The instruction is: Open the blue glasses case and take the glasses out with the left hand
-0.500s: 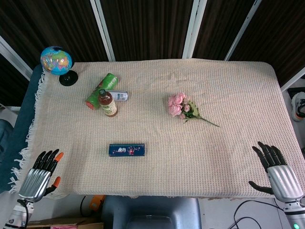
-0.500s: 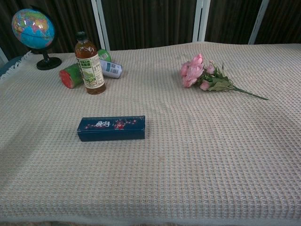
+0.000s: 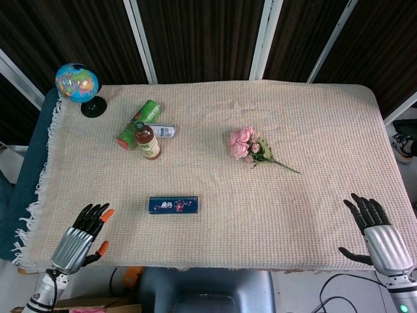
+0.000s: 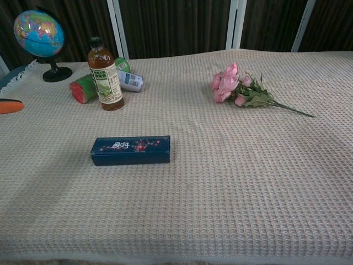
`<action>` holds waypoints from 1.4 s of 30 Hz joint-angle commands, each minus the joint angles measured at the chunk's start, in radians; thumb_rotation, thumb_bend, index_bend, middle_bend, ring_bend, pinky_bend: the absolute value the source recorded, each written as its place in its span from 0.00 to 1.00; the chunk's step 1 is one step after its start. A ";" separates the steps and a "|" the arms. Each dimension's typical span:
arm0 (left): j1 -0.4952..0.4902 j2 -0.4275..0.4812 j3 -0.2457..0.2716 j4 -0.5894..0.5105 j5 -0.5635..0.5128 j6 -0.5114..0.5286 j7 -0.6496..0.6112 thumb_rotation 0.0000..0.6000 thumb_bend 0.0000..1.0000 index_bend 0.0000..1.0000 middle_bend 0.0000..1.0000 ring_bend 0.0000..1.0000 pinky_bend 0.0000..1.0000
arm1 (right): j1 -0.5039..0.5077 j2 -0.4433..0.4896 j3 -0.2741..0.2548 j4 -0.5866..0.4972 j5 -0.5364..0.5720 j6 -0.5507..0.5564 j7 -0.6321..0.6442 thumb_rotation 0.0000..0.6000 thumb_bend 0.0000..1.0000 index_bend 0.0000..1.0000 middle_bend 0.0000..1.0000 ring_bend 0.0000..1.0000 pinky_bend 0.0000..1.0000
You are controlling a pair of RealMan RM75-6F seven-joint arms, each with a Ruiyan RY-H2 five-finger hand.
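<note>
Step in hand, by the look of it: approach, nothing gripped yet. Left hand hovers at the near-left corner, fingers spread, holding nothing, orange fingertips pointing up-table. Only one orange tip pokes into the chest view at the left edge. Right hand at the near-right corner, fingers spread too, empty, well apart from everything.

Dark blue rectangular glasses case with a floral print on the lid lies closed and flat, long axis across the robot, near the front edge and left of centre. Glasses not visible, presumably inside.

Advice for doing it well:
- Bring the left hand in from the left, toward the short end of the case, palm down.
- Can't tell from either view which long edge has the hinge or how the lid opens; worth checking the front seam in the chest view before committing.
- Case looks light and the cloth may let it slide, so pinning one end with the right hand while lifting the lid with the left seems safer.
- Keep lift gentle; a snap-open could toss the glasses.

Surface: beige waffle-weave tablecloth with a fringe on the left edge, slightly rippled. Small globe on a black stand at the far-left corner. Amber tea bottle with a black cap upright, just beside a green tube with a red end and a small silver can, both lying down. Bunch of pink artificial roses near centre. All well apart from the case.

Room: dark panels with white frame bars behind.
</note>
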 commanded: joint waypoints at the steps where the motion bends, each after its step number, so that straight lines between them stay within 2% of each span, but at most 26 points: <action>1: -0.053 -0.023 -0.017 -0.059 -0.013 -0.095 0.079 1.00 0.40 0.11 0.00 0.00 0.00 | 0.008 -0.003 0.001 -0.003 0.001 -0.014 -0.008 1.00 0.02 0.00 0.00 0.00 0.00; 4: -0.096 -0.036 -0.047 -0.139 -0.070 -0.187 0.133 1.00 0.41 0.12 0.00 0.00 0.00 | 0.014 -0.005 0.002 -0.007 0.005 -0.026 -0.013 1.00 0.02 0.00 0.00 0.00 0.00; 8: -0.140 -0.078 -0.092 -0.185 -0.153 -0.273 0.224 1.00 0.41 0.12 0.00 0.00 0.00 | 0.020 -0.004 0.002 -0.008 0.012 -0.040 -0.017 1.00 0.02 0.00 0.00 0.00 0.00; 15: -0.209 -0.200 -0.166 -0.148 -0.293 -0.365 0.315 1.00 0.39 0.19 0.00 0.00 0.00 | 0.025 0.003 0.007 -0.011 0.031 -0.051 -0.008 1.00 0.02 0.00 0.00 0.00 0.00; 21: -0.259 -0.282 -0.209 -0.086 -0.377 -0.402 0.359 1.00 0.38 0.24 0.00 0.00 0.00 | 0.025 0.014 0.014 -0.009 0.043 -0.047 0.025 1.00 0.02 0.00 0.00 0.00 0.00; 30: -0.301 -0.358 -0.230 0.015 -0.446 -0.408 0.384 1.00 0.38 0.29 0.00 0.00 0.00 | 0.024 0.031 0.018 0.000 0.052 -0.041 0.075 1.00 0.02 0.00 0.00 0.00 0.00; 42: -0.335 -0.415 -0.233 0.099 -0.469 -0.392 0.368 1.00 0.38 0.36 0.00 0.00 0.00 | 0.024 0.033 0.020 0.000 0.055 -0.040 0.083 1.00 0.02 0.00 0.00 0.00 0.00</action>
